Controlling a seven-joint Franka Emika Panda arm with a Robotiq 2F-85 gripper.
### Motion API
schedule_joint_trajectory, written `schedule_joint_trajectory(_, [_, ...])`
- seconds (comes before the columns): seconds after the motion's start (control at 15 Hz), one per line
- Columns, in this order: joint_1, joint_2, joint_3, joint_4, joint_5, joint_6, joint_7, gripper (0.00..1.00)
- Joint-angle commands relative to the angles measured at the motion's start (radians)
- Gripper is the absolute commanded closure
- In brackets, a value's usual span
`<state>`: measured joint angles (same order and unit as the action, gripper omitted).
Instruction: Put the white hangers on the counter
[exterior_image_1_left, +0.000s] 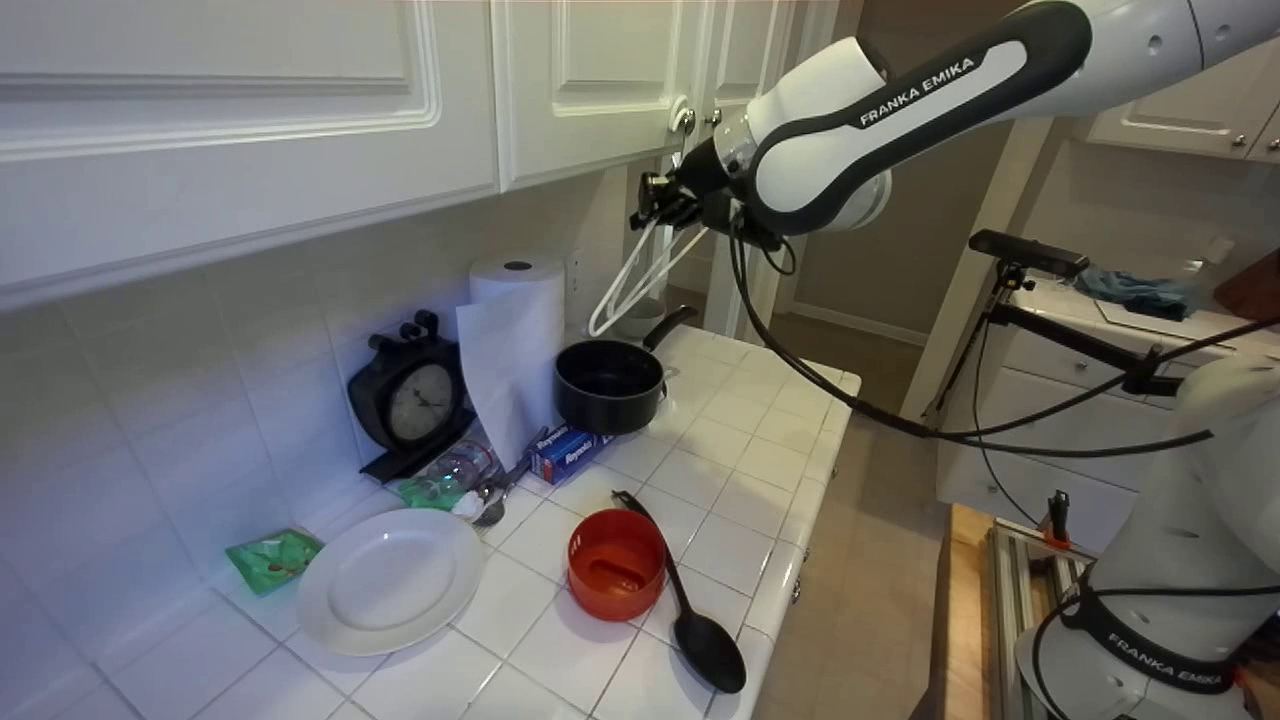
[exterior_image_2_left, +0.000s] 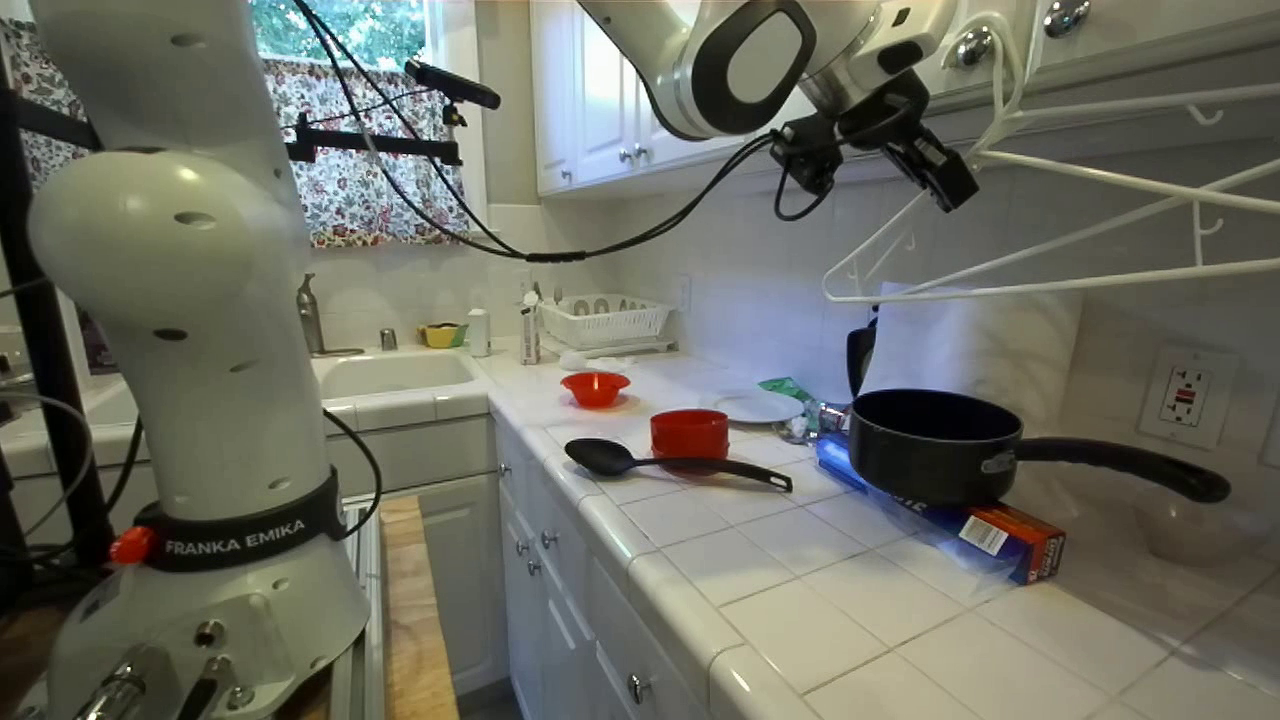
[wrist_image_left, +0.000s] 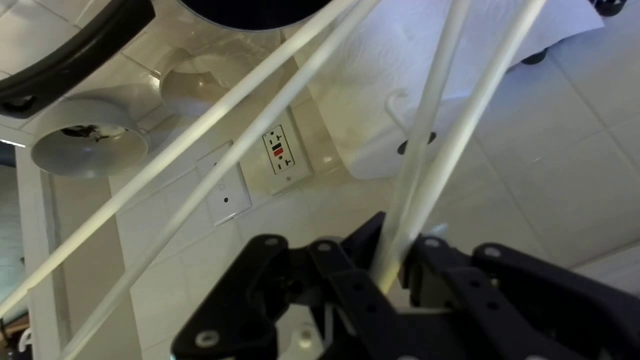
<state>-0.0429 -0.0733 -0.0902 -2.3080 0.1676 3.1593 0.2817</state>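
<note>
The wrist view makes it plain that the gripper (wrist_image_left: 392, 245) holds bars of the white hangers (wrist_image_left: 465, 129) between narrow-set fingers. In an exterior view their frames spread at right, well above the counter (exterior_image_2_left: 830, 630). A clock face (exterior_image_1_left: 422, 402) shows only in an exterior view, at left.

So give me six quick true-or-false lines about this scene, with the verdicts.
1. The white hangers are above the counter, not on it. True.
2. The counter is wooden. False: it is white-tiled.
3. The black saucepan is uncovered. True.
4. The black spoon lies beside the red cup. True.
5. The red cup stands on a plate. False: it stands on the counter, apart from the white plate.
6. The red cup is upside down. False: its open top faces up.
</note>
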Motion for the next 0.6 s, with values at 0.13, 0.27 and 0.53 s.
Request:
schedule_joint_trajectory(0.13, [-0.063, -0.025, 0.020, -0.004, -0.031, -0.010, 0.181, 0.97])
schedule_joint_trajectory(0.27, [-0.089, -0.032, 0.029, -0.006, -0.049, -0.003, 0.232, 0.97])
schedule_joint_trajectory(0.53, [-0.135, -0.052, 0.060, -0.011, -0.082, -0.001, 0.309, 0.97])
